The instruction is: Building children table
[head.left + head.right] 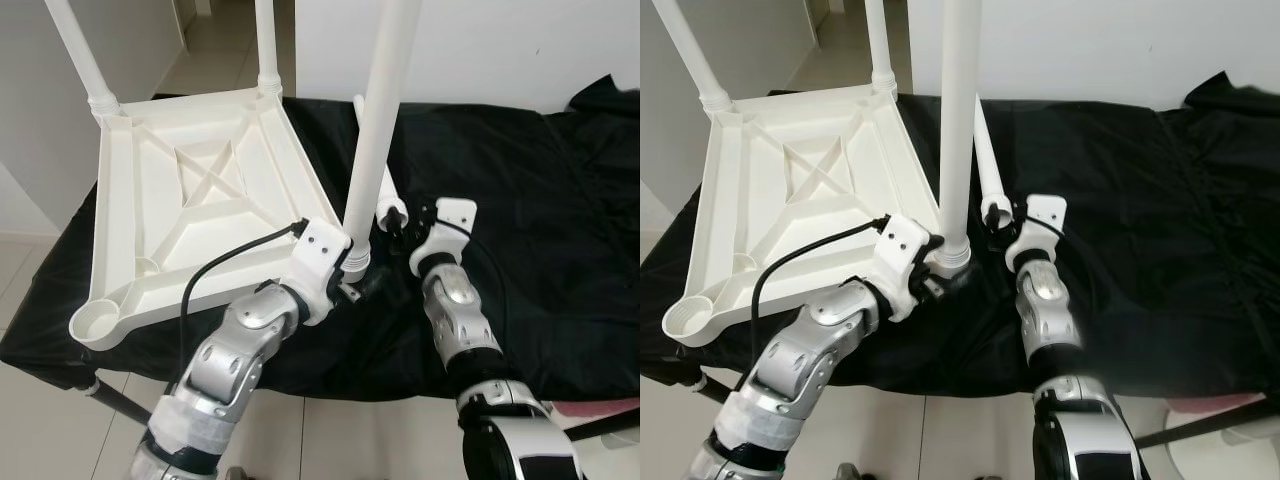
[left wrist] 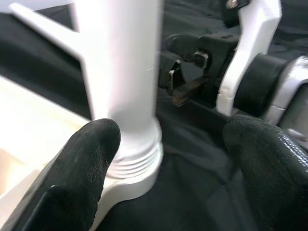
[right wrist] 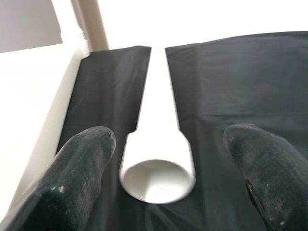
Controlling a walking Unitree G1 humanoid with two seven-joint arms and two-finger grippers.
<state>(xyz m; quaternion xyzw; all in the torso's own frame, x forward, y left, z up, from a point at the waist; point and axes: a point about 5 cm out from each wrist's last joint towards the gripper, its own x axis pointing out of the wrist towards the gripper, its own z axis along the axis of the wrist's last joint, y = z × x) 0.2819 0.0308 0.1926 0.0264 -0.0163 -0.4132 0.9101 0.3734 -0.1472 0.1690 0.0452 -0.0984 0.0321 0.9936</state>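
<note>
Lying upturned, white ribbed table, three legs fitted

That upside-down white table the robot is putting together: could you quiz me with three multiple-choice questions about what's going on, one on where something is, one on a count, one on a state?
1. Where does the loose leg lie?
A. On the black cloth beside the table
B. On the floor
C. Inside the tabletop's frame

2. How many legs stand screwed into the upturned table?
A. One
B. Three
C. Four

3. How are the right gripper's fingers?
A. Shut on the leg
B. Open, either side of the leg's hollow end
C. Shut on the cloth

Answers:
1 A, it rests on the cloth right of the table.
2 B, three stand upright and one corner socket is empty.
3 B, the right wrist view shows gaps on both sides.
</note>
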